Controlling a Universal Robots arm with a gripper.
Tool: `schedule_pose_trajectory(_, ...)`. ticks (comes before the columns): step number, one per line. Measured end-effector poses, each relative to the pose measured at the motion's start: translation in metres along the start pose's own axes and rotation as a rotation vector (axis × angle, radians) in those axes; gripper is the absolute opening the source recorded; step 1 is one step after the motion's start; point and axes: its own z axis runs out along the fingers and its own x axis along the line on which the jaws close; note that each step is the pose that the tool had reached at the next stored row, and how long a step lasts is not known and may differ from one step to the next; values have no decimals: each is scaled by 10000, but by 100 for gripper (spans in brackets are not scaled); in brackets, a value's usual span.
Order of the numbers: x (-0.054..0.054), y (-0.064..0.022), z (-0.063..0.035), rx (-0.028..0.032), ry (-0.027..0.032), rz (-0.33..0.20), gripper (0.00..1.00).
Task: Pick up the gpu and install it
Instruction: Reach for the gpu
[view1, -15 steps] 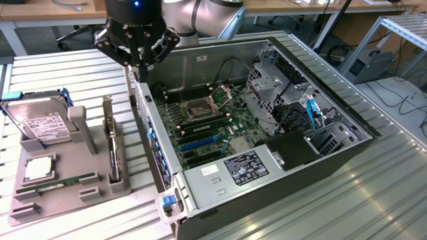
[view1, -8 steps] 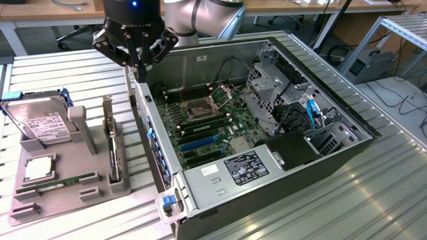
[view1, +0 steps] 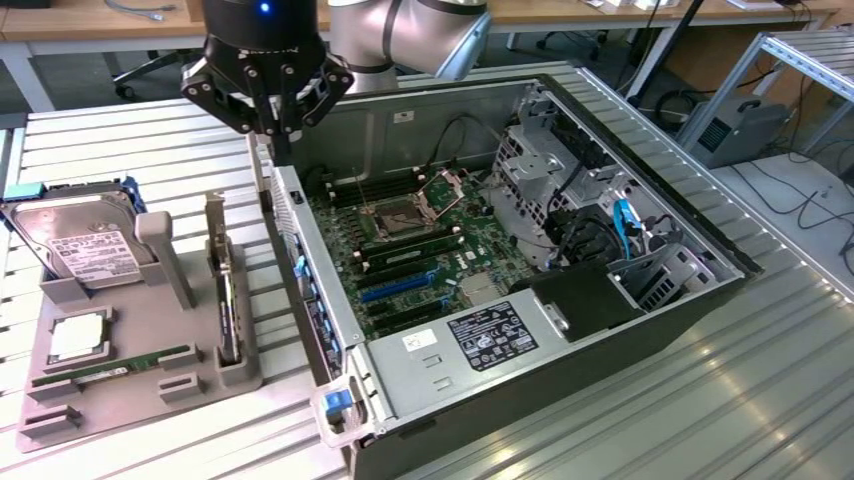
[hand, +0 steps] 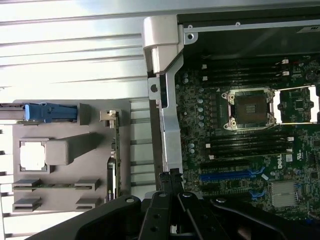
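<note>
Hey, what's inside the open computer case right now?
A green motherboard with an open processor socket, blue expansion slots, a metal drive cage and a black shroud. Whatever lies under the cage and shroud is covered. The gpu stands outside the case.

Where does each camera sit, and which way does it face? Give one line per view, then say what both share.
Exterior view: off the arm, high up, looking down at a slant on the open computer case and gray holder; the arm and shut gripper show.
Wrist view: on the wrist, looking straight down over the case's side wall; the gripper and its dark links show.
Shared: the gpu standing on edge in the holder, and the motherboard.
</note>
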Motion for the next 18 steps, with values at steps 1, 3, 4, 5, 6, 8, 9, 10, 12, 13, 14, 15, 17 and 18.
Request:
schedule_pose_trajectory(1, 3, 0, 0, 0, 0, 0, 11)
schedule_pose_trajectory(3, 11, -1, 0, 0, 0, 0, 11)
schedule_pose_trajectory(4, 15, -1, 0, 0, 0, 0, 11)
schedule_pose_trajectory(5, 17, -1, 0, 0, 0, 0, 11)
schedule_pose_trajectory(6, 20, -1, -1, 0, 0, -1, 11)
schedule_pose_trajectory(8, 28, -2, -1, 0, 0, 0, 11)
schedule_pose_trajectory(9, 31, -2, -1, 0, 0, 0, 11)
schedule_pose_trajectory(10, 36, -3, -1, 0, 0, 0, 11)
schedule_pose_trajectory(12, 44, -3, -1, -1, -1, 0, 11)
schedule_pose_trajectory(13, 48, -4, -1, 0, 0, 0, 11)
schedule_pose_trajectory(14, 52, -4, -2, 0, 0, 0, 11)
schedule_pose_trajectory(15, 55, -4, -2, 0, 0, 0, 11)
schedule_pose_trajectory(17, 60, -5, -1, 0, -1, -1, 11)
schedule_pose_trajectory(18, 64, -5, -2, 0, 0, 1, 11)
